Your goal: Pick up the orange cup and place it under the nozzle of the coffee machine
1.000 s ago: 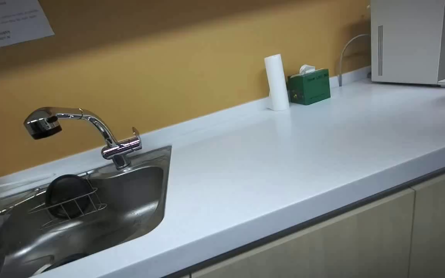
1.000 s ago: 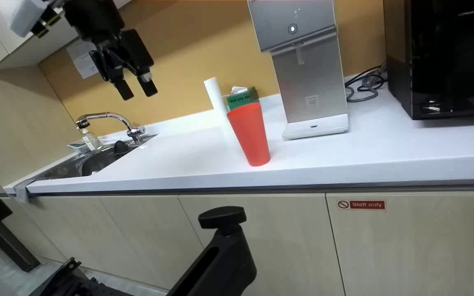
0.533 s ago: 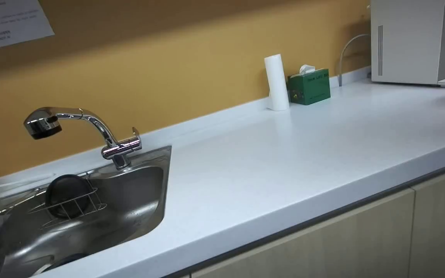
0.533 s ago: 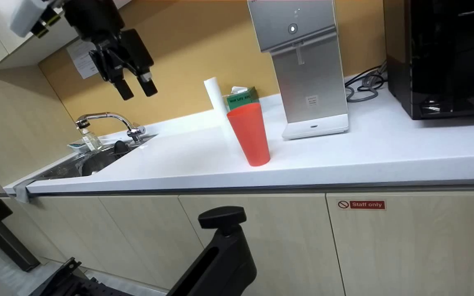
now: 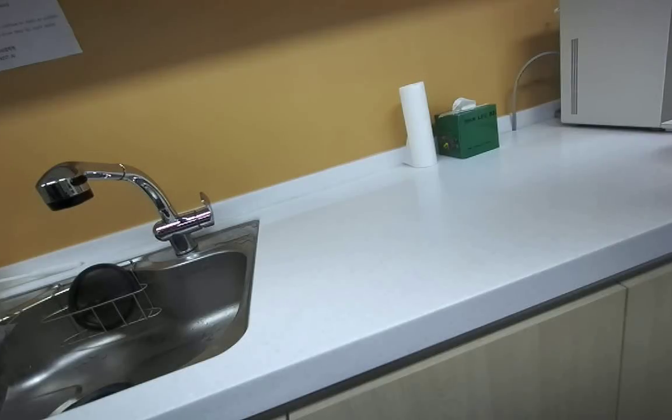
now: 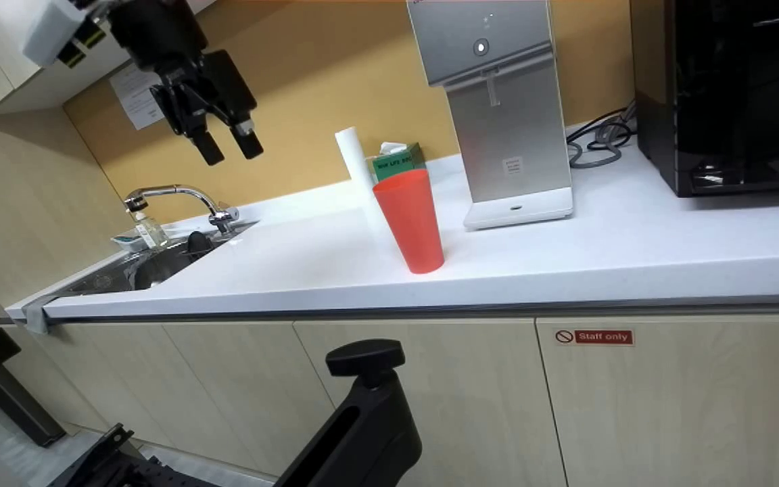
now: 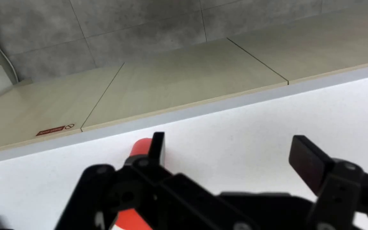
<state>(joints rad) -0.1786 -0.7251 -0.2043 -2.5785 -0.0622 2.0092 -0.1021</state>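
The orange cup (image 6: 408, 220) is a tall orange-red tumbler standing upright on the counter near its front edge. Parts of it show in the wrist view (image 7: 140, 146), mostly hidden behind the left-hand finger. The coffee machine (image 6: 511, 142) is a tall grey-white appliance with a short nozzle (image 6: 492, 91) above a white base; it stands behind the cup, toward the right. Its plain side shows in an exterior view (image 5: 613, 70), where cup and gripper are out of view. My gripper (image 6: 232, 150) is open and empty, above the counter and the cup's height, apart from the cup; its fingers spread wide in the wrist view (image 7: 230, 147).
A white paper roll (image 6: 354, 159) and a green tissue box (image 6: 397, 162) stand by the wall behind the cup. A black appliance (image 6: 744, 101) stands right of the machine, with cables (image 6: 609, 138) between. A sink (image 5: 207, 291) with a chrome tap (image 5: 164, 213) is at the other end.
My gripper has shifted slightly to the right in an exterior view within the last half second. The cup and machine have not moved.
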